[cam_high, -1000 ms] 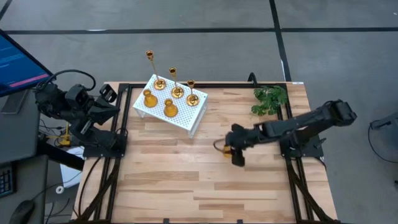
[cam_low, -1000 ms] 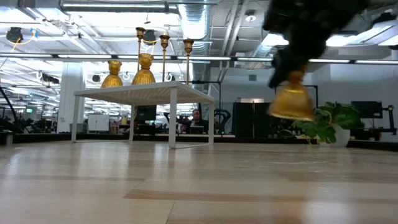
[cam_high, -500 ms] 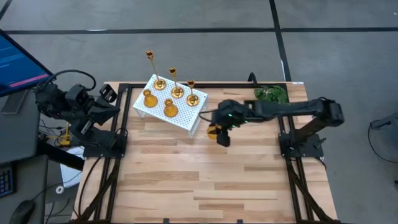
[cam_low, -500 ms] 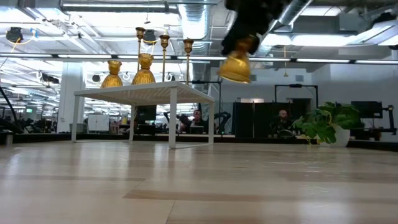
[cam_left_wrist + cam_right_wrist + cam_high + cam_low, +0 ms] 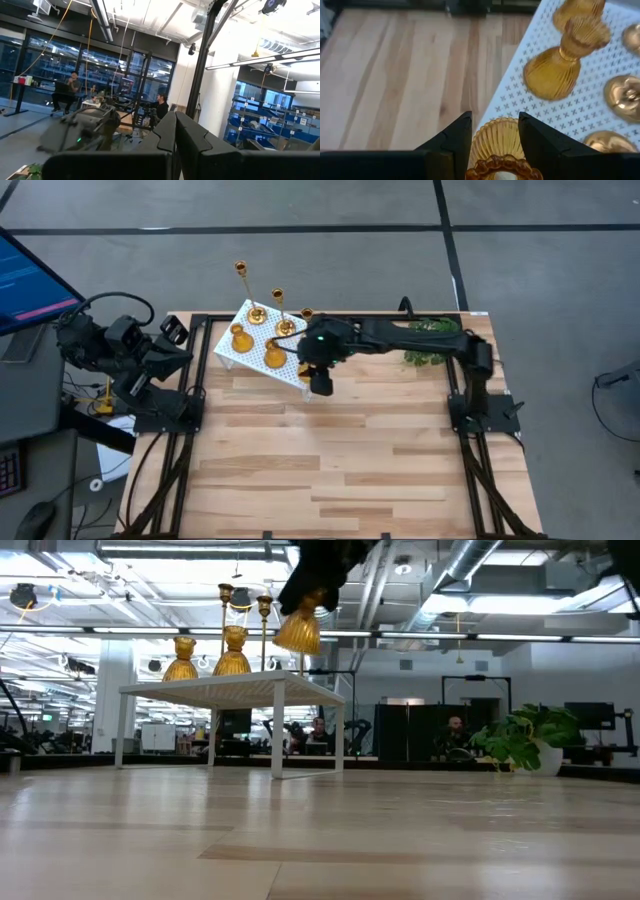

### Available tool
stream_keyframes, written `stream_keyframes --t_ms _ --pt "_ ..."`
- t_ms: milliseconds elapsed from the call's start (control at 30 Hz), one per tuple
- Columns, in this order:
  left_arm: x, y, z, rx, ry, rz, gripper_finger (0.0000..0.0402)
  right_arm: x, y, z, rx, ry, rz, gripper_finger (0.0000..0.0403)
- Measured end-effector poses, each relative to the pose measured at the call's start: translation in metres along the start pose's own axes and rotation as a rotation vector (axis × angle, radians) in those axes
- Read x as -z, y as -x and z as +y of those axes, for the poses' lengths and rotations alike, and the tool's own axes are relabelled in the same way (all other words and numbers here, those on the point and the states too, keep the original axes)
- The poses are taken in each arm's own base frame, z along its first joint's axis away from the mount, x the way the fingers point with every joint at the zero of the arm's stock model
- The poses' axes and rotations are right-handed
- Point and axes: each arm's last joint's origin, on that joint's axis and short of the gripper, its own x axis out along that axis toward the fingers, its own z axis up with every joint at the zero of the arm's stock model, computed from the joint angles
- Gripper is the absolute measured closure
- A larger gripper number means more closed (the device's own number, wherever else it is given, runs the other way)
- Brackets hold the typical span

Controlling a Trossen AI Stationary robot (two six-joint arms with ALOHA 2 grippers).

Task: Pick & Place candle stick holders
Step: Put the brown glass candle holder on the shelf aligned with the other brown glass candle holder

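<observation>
A white perforated rack (image 5: 262,343) stands on legs at the table's far left. On it stand three tall-stemmed gold candle stick holders (image 5: 257,312) and two short bell-shaped ones (image 5: 238,337); a short one also shows in the right wrist view (image 5: 559,67). My right gripper (image 5: 318,378) is above the rack's right corner, holding a third bell-shaped holder (image 5: 298,632). My left gripper (image 5: 175,137) is shut and empty, raised beyond the table's left edge. My right gripper pinches the bell-shaped holder's narrow upper part (image 5: 496,131) between its two fingers (image 5: 455,140), just below the scalloped top rim (image 5: 503,167). The fingers come from above, slanting down. The holder hangs below them, mouth down and slightly tilted, clear of the rack's edge (image 5: 496,106).
A green leafy plant (image 5: 435,340) stands at the table's far right corner. Bare wooden tabletop (image 5: 330,460) spreads across the middle and near side. People sit in the room behind the table in the low view.
My right gripper has carried the bell-shaped holder up and toward the table's left and far edge, from above the middle right of the table to above the rack's right corner. The holder has stayed in the hold, clear of the table.
</observation>
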Motion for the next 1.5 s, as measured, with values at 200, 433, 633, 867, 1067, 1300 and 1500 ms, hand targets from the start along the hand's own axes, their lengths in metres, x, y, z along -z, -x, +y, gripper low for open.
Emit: stream_keyframes --t_ms 200,433,633,867,1067,1300,1500 --pt "0.0 0.0 0.0 0.0 0.0 0.0 0.0394 -0.007 -0.029 -0.012 0.0 -0.005 0.089 0.0263" --pt "0.0 0.0 0.0 0.0 -0.016 0.0 0.0394 -0.016 -0.037 -0.018 0.005 0.0 0.092 0.0264" --pt "0.0 0.0 0.0 0.0 -0.026 0.0 0.0394 -0.017 -0.034 -0.027 0.023 -0.01 0.066 0.0257" --pt "0.0 0.0 0.0 0.0 -0.026 0.0 0.0394 -0.018 -0.035 -0.03 0.033 -0.007 0.047 0.0261" --pt "0.0 0.0 0.0 0.0 -0.026 0.0 0.0394 -0.021 -0.034 -0.035 0.047 -0.006 0.007 0.0255" --pt "0.0 0.0 0.0 0.0 -0.026 0.0 0.0394 -0.024 -0.034 -0.036 0.053 0.001 -0.023 0.0249" --pt "0.0 0.0 0.0 0.0 -0.026 0.0 0.0394 -0.026 -0.034 -0.036 0.057 0.015 -0.045 0.0299"
